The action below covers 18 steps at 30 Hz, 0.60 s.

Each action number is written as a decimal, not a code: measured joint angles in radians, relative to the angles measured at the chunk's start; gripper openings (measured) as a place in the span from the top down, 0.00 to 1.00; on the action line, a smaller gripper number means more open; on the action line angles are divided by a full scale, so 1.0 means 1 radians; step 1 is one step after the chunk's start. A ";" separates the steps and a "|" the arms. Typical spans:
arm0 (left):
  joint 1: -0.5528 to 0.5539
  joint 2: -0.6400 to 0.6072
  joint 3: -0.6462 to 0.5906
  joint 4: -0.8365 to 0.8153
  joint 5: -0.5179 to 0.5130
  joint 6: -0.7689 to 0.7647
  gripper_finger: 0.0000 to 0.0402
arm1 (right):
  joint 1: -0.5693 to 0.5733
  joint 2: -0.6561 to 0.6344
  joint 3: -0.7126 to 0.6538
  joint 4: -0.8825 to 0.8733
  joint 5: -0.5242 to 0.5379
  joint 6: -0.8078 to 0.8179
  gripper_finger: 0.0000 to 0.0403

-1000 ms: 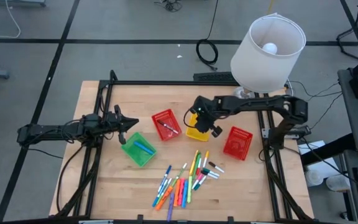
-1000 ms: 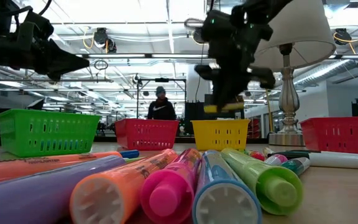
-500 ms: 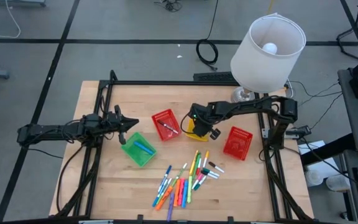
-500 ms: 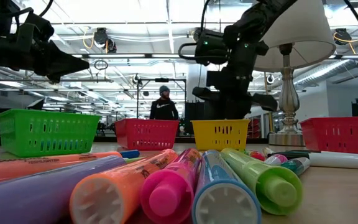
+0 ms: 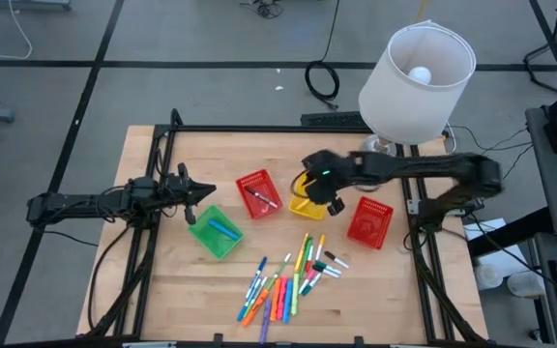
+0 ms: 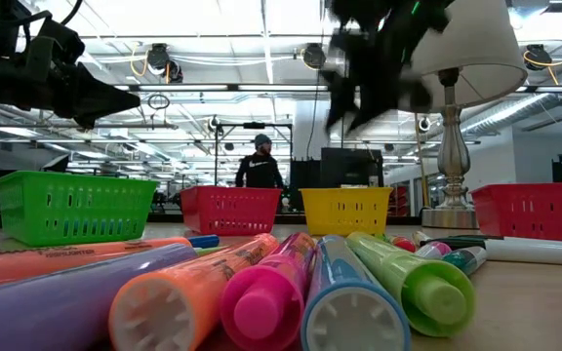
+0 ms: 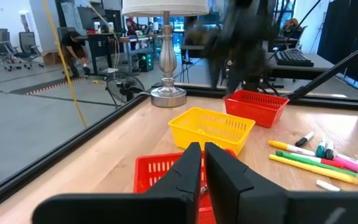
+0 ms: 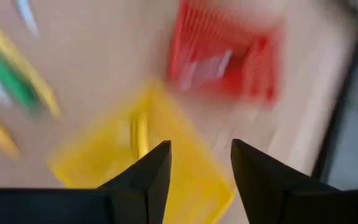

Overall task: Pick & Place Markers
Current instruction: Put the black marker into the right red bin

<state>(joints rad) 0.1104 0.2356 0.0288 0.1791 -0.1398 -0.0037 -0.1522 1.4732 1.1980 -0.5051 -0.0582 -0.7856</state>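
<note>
Right end effector (image 8: 199,163) above yellow basket (image 5: 307,202), fingers spread, empty; yellow marker (image 8: 140,134) lies in basket directly below. Left end effector (image 5: 204,190) closed, empty, beside green basket (image 5: 216,232).

Light: bright, even; ceiling strips glare in low view.
Blur: right gripper (image 6: 374,93) smeared; its wrist view streaked.
Focus: nearest markers (image 6: 261,292) soft.

Overhead, table-level and both wrist views all share the yellow basket (image 5: 307,200) mid-table.
</note>
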 joint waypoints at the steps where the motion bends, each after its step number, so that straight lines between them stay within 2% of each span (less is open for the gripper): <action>1: 0.000 0.000 0.000 0.002 0.000 0.001 0.92 | 0.009 -0.060 0.000 0.013 -0.047 0.042 0.64; 4: 0.000 0.000 0.000 0.006 0.000 0.003 0.92 | 0.048 -0.238 0.001 0.038 -0.103 0.162 0.70; 9: 0.000 0.000 0.000 0.006 -0.008 0.008 0.92 | 0.118 -0.514 -0.001 0.037 -0.072 0.397 0.82; 12: 0.000 0.000 0.000 0.007 -0.011 0.001 0.92 | 0.158 -0.664 -0.056 0.073 -0.067 0.525 0.91; 15: 0.000 0.000 0.000 0.007 -0.011 -0.007 0.92 | 0.198 -0.802 -0.168 0.151 0.006 0.624 0.98; 18: 0.000 0.000 0.000 0.006 -0.017 -0.026 0.92 | 0.228 -0.913 -0.313 0.235 0.112 0.746 0.98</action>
<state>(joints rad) 0.1108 0.2356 0.0288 0.1855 -0.1566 -0.0295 0.0759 0.5606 0.8848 -0.2700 0.0538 -0.0400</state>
